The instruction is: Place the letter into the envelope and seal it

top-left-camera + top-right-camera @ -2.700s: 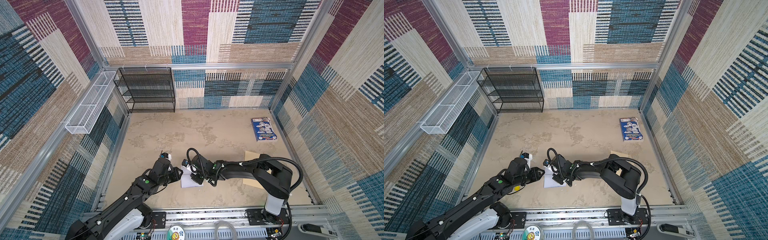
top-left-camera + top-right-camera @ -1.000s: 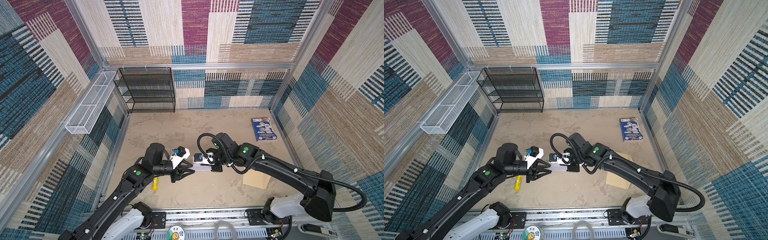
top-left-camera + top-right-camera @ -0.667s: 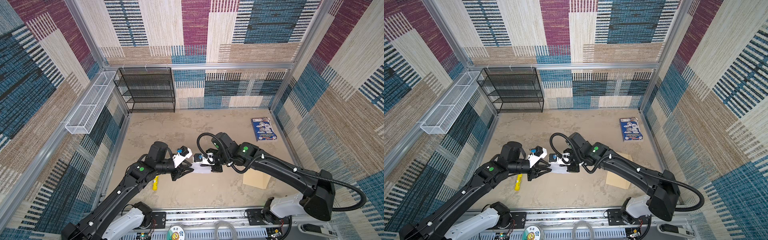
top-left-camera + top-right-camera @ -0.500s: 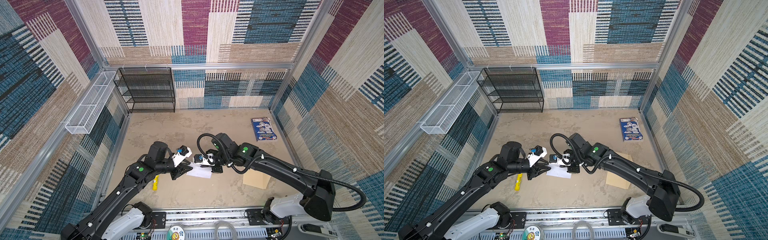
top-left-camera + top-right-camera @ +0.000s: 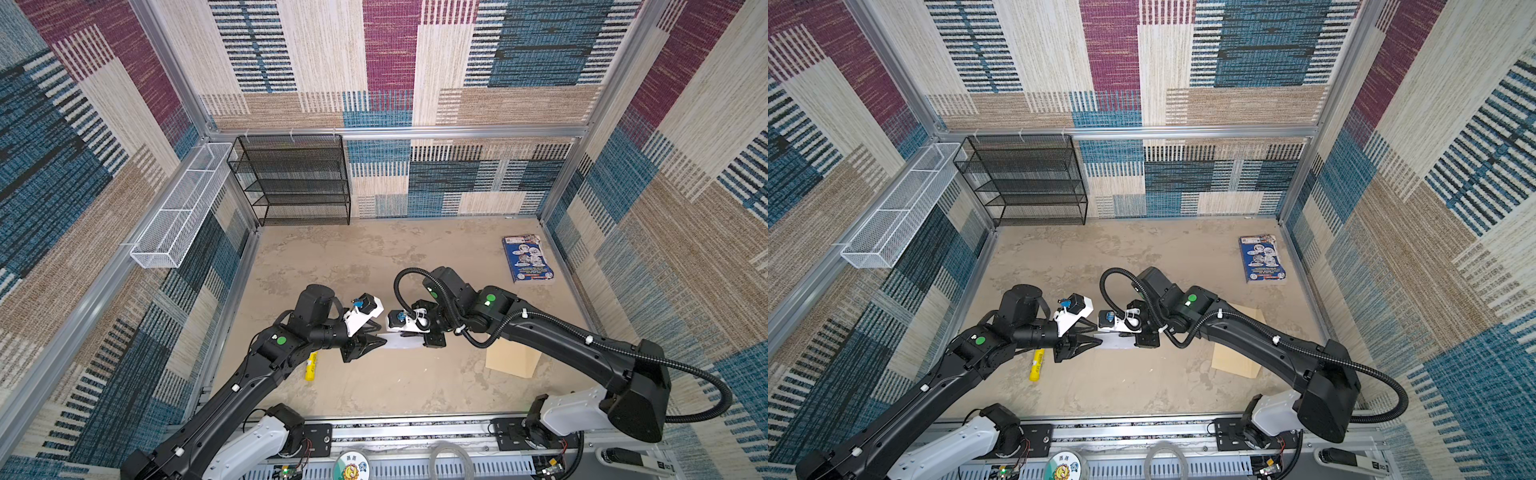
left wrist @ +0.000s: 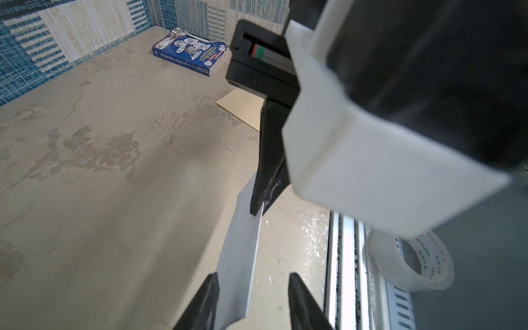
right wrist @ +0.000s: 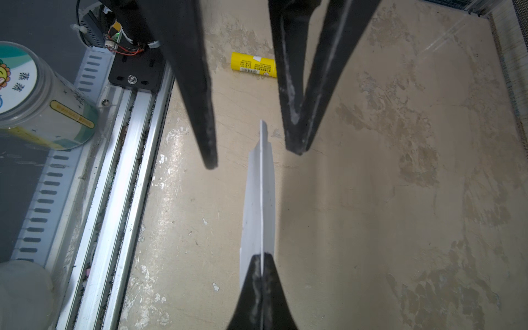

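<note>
Since a second ago the left gripper has closed in, jaws parted astride the free end of the letter, which the right gripper pinches aloft, probably for regrasping, with the envelope flat on the desk at the letter's 4 o'clock.

Your top views are bright, even and sharp. The light is diffuse and overhead, with only faint soft shadows on the tabletop. Wall posts splay outward at 3 and 9 o'clock from wide-angle distortion. In the left wrist view the white housing is close and blurred, the tape roll is soft, and a sheen streaks the tabletop. In the right wrist view the letter reads grey in shade, with glare patches beside the rail.
</note>
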Controlling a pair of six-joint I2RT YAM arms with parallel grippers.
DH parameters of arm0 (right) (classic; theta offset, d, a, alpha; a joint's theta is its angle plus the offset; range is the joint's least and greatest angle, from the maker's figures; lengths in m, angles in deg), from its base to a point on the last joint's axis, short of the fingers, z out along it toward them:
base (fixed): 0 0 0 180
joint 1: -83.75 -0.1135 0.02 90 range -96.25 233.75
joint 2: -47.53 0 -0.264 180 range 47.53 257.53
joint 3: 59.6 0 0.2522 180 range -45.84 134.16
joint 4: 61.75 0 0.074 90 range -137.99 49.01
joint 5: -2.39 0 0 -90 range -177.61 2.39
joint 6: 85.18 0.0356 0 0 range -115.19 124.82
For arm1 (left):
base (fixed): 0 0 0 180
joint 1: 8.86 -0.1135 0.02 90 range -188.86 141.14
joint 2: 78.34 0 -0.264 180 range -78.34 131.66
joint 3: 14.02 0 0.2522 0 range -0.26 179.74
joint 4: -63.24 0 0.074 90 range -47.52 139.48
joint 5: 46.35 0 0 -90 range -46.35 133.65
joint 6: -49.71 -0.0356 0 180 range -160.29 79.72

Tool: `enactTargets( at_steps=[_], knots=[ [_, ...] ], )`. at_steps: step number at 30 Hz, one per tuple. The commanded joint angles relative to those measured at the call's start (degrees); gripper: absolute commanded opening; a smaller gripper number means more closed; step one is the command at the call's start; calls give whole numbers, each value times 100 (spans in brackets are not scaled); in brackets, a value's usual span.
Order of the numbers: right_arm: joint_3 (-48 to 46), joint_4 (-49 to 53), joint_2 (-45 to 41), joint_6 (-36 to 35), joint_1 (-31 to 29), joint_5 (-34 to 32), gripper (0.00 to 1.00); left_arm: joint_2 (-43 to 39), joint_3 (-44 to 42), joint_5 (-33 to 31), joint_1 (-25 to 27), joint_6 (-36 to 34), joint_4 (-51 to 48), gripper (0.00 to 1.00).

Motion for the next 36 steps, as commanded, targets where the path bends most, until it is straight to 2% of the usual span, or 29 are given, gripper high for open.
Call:
enactTargets(
  at_steps=[1,4,6,11,13,16,20,22,24,25,31,36],
  knots=[
    [24,-34,34,-30,1,174,0,75,41,287,15,-220,80,29],
    [35,-80,65,-21,1,239,0,189,15,338,74,-240,74,9],
    [53,-100,67,-18,1,283,0,226,-19,307,122,-284,77,0],
    [29,-121,42,-25,1,290,0,102,-53,170,148,-298,74,0],
    [2,-130,20,1,1,292,3,10,-80,21,143,-278,82,0],
    [-92,-287,-53,209,1,138,26,-118,-106,-297,139,-202,64,0],
    [-118,-558,-211,706,31,26,47,-203,-103,-831,142,-69,52,0],
    [-115,-684,-337,969,141,259,56,-205,-106,-922,141,-48,43,0],
    [-155,-887,-487,1230,225,440,71,-200,-108,-977,141,-36,37,0],
    [-211,-1027,-577,1378,271,558,73,-195,-108,-981,141,-31,43,0],
    [-405,-1680,-743,1977,318,1172,73,-188,-134,-831,141,-18,120,0],
    [-465,-1911,-489,2194,322,1686,67,-210,-132,-724,141,-11,140,0]
  ],
)
